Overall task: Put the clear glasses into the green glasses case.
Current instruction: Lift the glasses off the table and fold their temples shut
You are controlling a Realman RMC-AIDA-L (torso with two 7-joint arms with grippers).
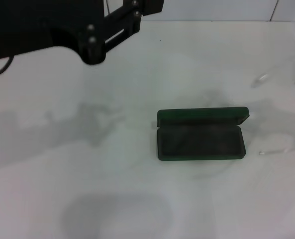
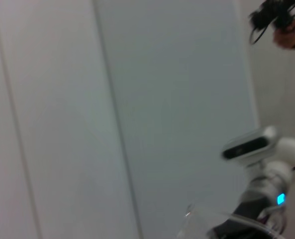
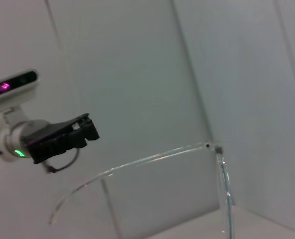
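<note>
Your green glasses case (image 1: 202,134) lies open on the bench (image 1: 62,164), right of centre and about midway between the near and far edges, long axis running side to side, lid (image 1: 203,116) standing up along its far side, dark lining showing and nothing in it. The clear glasses (image 1: 286,74) are up off the bench at its right edge, faint in the head view: a pale streak above and to the right of the case and another thin clear arm (image 1: 279,149) just off the case's right end. So the case lies to the left of and below the glasses, on the right arm's side, and by my reading that arm is the nearer one for the drop. You will need the glasses' length turned to match the case's side-to-side axis before they go down.

The right wrist view shows what the head view barely does: the frame (image 3: 152,164) held in the air, one long arm sweeping out from a hinge (image 3: 213,146). The right hand itself is visible at the bottom right of the left wrist view, clenched on the frame.

The left hand (image 3: 62,137) sits high over the bench's far left corner; that same right wrist view catches it, fingers partly open, holding nothing. The left wrist view shows a wall, the right arm's wrist camera (image 2: 249,144) and hand, part of the clear frame, and a person's hand holding a dark object
</note>
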